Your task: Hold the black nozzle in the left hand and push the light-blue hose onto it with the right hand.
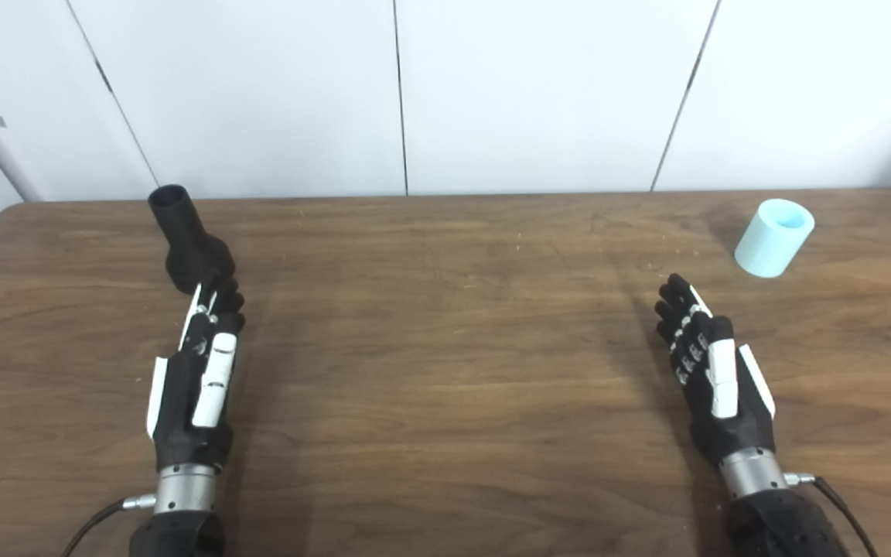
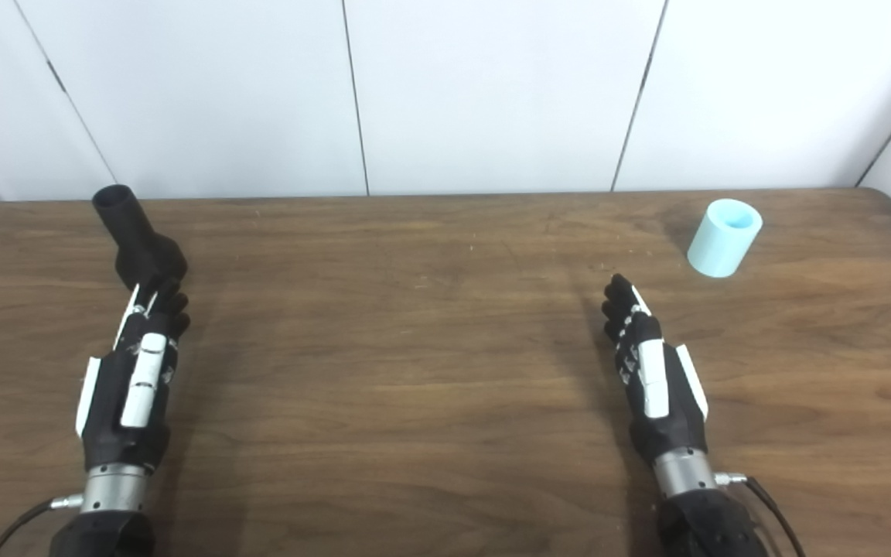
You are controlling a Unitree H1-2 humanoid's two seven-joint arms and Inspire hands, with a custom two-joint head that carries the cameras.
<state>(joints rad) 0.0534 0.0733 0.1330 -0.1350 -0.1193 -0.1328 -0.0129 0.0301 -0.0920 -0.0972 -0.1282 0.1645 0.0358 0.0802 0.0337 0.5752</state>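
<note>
The matte black plastic nozzle (image 1: 189, 244), a narrow open tube flaring into a wider rounded base, is seen standing upright on the wood-grain brown table (image 1: 445, 371), near its far left corner. Just in front of the nozzle, the left robot hand (image 1: 202, 363) is held edge-up with fingers extended and apart, nothing grasped, presumably lined up for a reach. Well to the right of the nozzle, the smooth light-blue cylindrical hose piece (image 1: 773, 237), short and hollow, is upright on the table. The right robot hand (image 1: 712, 371) is likewise spread and empty, short of the hose.
</note>
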